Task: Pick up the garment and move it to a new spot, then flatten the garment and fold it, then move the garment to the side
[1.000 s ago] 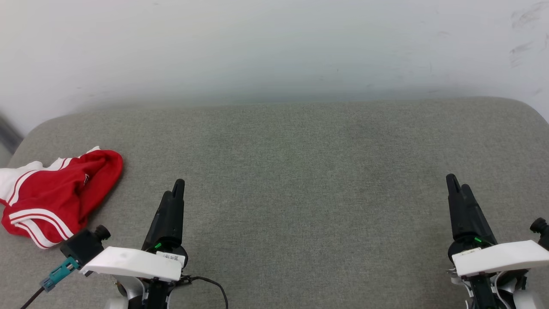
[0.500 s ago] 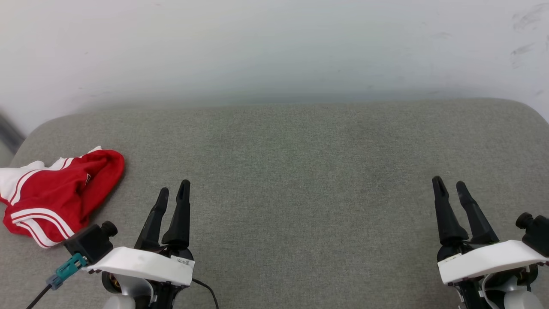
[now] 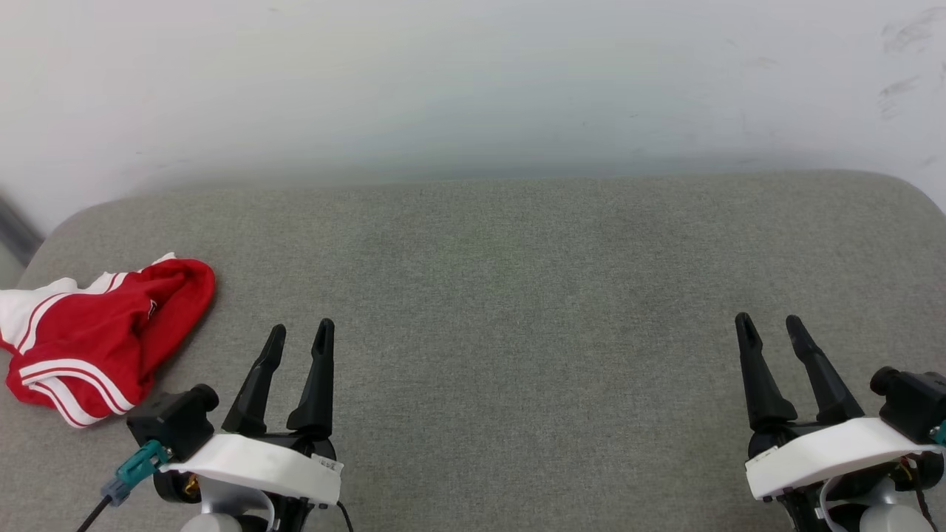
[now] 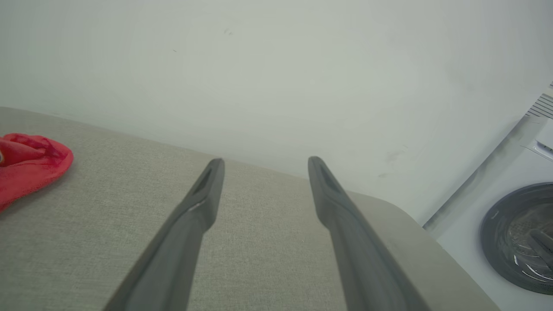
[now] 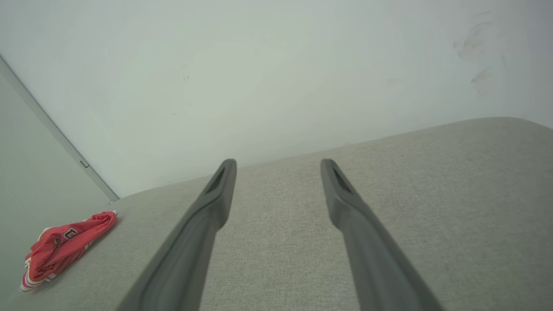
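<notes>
The crumpled garment (image 3: 96, 336) lies off to the left of the left gripper (image 3: 299, 340), far from the right gripper (image 3: 772, 331), both parted and empty.

The garment (image 3: 96, 336) is thin, soft, matt cloth, lying on a worktop (image 3: 517, 295) covered in coarse grey woven fabric. The left claw (image 3: 301, 332) and right claw (image 3: 768, 325) look like smooth matt black plastic.
</notes>
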You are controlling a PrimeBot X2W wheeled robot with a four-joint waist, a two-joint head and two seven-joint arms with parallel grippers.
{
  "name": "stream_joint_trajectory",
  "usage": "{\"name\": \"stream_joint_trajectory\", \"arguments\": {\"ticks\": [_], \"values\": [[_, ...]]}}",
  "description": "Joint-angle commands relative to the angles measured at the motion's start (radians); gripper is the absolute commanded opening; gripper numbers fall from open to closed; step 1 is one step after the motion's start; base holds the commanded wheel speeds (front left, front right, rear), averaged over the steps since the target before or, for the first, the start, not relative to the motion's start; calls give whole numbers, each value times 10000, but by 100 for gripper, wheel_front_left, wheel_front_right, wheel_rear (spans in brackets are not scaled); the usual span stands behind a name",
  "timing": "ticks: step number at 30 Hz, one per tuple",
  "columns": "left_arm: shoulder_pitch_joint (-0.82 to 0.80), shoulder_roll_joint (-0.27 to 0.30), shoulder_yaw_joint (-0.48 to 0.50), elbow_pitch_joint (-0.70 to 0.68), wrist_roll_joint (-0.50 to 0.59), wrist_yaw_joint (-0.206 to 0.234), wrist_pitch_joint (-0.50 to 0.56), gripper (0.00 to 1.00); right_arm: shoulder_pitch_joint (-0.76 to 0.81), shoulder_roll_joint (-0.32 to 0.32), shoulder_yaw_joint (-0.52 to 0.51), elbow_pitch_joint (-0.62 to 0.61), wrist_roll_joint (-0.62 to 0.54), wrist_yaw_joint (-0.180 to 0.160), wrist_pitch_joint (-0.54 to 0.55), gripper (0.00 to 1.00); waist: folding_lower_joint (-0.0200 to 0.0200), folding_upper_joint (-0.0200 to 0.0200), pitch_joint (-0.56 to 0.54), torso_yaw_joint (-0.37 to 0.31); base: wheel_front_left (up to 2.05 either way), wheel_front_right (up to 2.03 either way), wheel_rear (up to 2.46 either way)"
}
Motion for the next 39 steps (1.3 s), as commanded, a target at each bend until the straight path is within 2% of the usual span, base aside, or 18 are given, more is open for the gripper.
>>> {"name": "stream_joint_trajectory", "arguments": {"ticks": [1, 20, 39], "values": [[35, 39, 12, -88, 243, 0, -81, 100, 7, 21, 9, -140, -243, 0, -32, 100, 0, 0, -2, -1, 0, 0, 0], [186, -4, 31, 187, 2538, 0, -511, 100, 178, 108, -36, -387, -2131, 0, -56, 100, 0, 0, -25, 4, 0, 0, 0], [241, -177, 141, 386, 3862, 0, -874, 100, 213, 128, -26, -381, -3222, -1, -196, 100, 0, 0, 2, 37, 0, 0, 0]]}}
